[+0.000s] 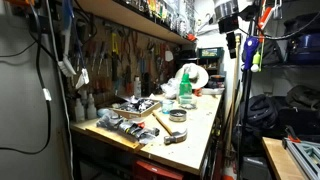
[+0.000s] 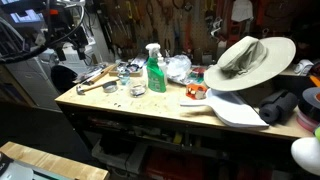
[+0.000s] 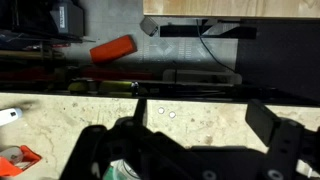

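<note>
Hammer point(image 2: 94, 84) lies flat at one end of the workbench point(image 2: 150, 106), just beside a roll of tape point(image 2: 110, 87). Wooden handle slants across the bench top. Gripper point(image 3: 190, 146) hangs well above that same bench end, jaws spread wide, nothing between them. Hammer sits below the tool and off to one side; not visible in the wrist view. Green spray bottle point(image 2: 155, 70) stands upright further along the bench.
</note>
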`<state>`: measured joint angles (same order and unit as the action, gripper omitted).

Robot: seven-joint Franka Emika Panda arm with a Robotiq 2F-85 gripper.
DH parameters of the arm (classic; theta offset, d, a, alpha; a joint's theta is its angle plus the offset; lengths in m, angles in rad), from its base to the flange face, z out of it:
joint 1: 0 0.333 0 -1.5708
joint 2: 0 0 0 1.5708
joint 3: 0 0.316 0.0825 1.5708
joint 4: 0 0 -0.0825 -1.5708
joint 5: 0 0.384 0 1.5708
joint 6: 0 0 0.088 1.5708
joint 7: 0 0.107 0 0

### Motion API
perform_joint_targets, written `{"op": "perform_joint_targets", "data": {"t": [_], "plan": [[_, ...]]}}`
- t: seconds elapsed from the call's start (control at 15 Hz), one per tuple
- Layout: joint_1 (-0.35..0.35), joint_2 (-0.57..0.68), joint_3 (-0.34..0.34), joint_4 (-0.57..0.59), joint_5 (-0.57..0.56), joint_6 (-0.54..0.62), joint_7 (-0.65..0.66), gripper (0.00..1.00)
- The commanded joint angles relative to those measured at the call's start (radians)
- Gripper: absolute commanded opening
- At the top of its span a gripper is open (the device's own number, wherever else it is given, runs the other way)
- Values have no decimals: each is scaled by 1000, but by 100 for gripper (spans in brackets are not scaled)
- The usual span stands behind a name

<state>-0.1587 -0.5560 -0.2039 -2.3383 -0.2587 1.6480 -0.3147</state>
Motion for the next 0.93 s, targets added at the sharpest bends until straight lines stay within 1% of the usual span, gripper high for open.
{"op": "perform_joint_targets", "data": {"t": [0.0,0.47,0.53,0.6,0.87], "plan": [[10,0,-8,2,-3,-3,4,100],[17,14,-3,5,-3,7,6,100],[30,23,-2,2,4,29,-7,100],[39,51,13,-2,-2,52,11,100],[85,150,39,-28,17,163,7,100]]}}
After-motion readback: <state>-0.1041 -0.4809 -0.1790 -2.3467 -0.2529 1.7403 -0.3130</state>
